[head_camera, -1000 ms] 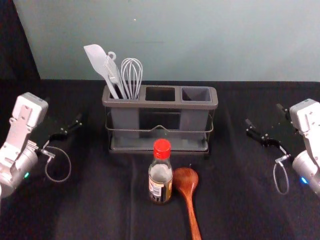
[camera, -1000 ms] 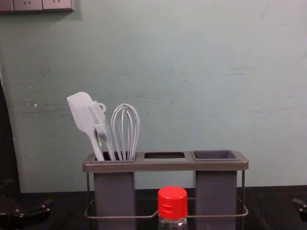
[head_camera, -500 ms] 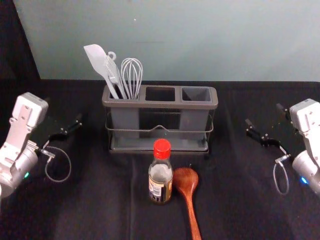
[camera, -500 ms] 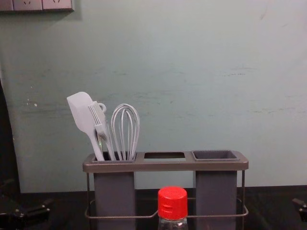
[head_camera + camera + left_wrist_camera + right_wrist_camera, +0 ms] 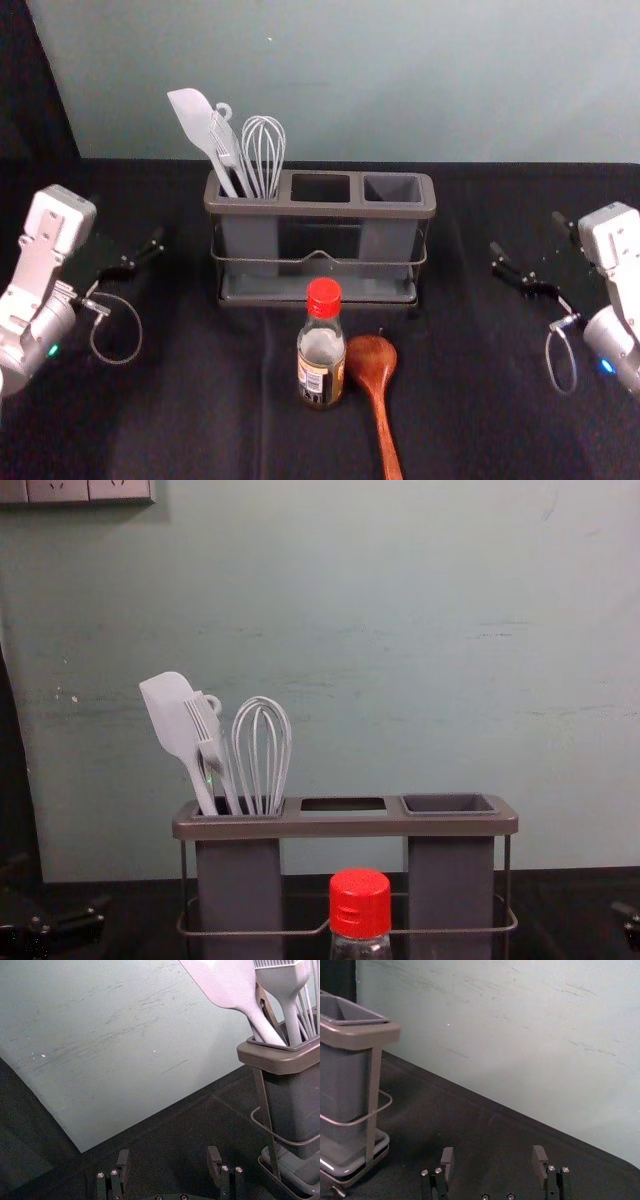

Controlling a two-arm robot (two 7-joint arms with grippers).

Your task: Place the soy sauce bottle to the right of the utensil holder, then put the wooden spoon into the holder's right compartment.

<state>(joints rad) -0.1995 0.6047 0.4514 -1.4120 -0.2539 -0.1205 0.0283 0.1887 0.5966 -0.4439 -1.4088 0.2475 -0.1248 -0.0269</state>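
Note:
Open and empty, my left gripper (image 5: 126,226) is left of the utensil holder (image 5: 320,208); the left wrist view shows the gripper (image 5: 169,1157) with its fingers apart. My right gripper (image 5: 527,234), also open and holding nothing, is to the holder's right, as the gripper (image 5: 493,1156) in the right wrist view confirms. The red-capped soy sauce bottle (image 5: 321,358) stands upright in front of the holder. Just right of it lies the wooden spoon (image 5: 371,362), bowl toward the holder, handle toward the near edge. The holder's right compartment (image 5: 449,804) is empty.
A spatula (image 5: 196,122), a whisk (image 5: 264,150) and other light utensils rise from the holder's left compartment. Black cloth (image 5: 480,400) covers the table, and a pale wall (image 5: 450,80) stands behind it.
My right gripper has shifted very slightly, sitting a touch lower in the head and chest views. The left gripper, bottle, spoon and holder have not moved.

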